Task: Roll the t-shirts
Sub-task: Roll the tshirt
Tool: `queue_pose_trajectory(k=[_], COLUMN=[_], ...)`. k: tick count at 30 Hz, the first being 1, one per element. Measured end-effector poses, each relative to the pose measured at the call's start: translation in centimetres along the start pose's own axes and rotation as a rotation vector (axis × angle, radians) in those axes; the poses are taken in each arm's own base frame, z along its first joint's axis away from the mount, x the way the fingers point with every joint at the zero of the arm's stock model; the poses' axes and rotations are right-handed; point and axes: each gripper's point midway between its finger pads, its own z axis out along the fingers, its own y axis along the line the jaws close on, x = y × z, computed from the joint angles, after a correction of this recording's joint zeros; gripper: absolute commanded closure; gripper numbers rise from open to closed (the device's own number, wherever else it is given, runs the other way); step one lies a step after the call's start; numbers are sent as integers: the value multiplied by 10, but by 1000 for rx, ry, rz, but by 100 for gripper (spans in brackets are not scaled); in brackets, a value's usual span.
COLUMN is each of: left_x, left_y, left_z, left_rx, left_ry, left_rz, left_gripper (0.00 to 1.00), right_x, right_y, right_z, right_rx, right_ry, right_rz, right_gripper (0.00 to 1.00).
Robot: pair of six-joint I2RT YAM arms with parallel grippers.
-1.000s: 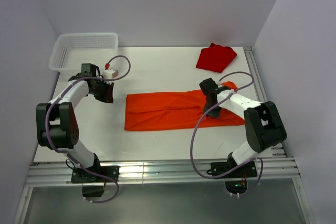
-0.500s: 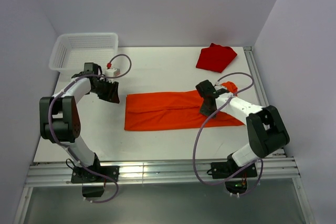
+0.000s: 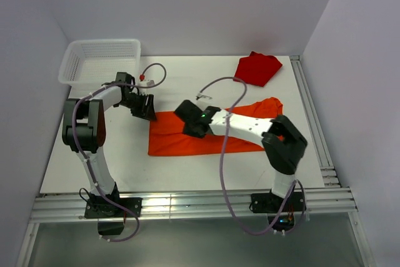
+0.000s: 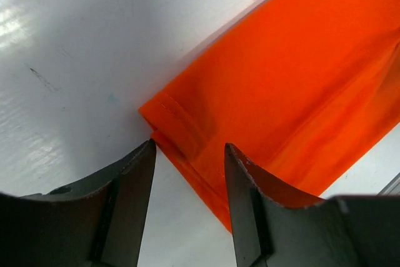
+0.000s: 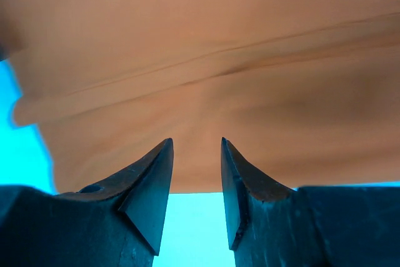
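Under R arm (image 3: 247, 124), orange tee (image 3: 165, 139) part-hidden.

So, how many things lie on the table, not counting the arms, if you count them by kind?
tees: 2 (orange tee, red tee)
basket: 1
total: 3
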Motion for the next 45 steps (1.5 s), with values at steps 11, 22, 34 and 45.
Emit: queue_pose_trajectory(k=[11,22,34,45], left_x=[0,-1,0,0], left_y=[2,5,7,8], left_z=[10,14,15,16], left_rx=[4,-2,-11,-52], left_ry=[5,1,3,11], left_rz=[-51,-59,-57,-41], left_gripper=[58,71,85,100], right_x=[66,100,126,138], right_y=[132,170,164,164], right_z=[22,24,32,31], right_rx=[-148,-184,-124,-81], right_ry=[73,104,143,157], right_rz=[-131,-186,-232,-274], right_gripper=[56,55,54,64])
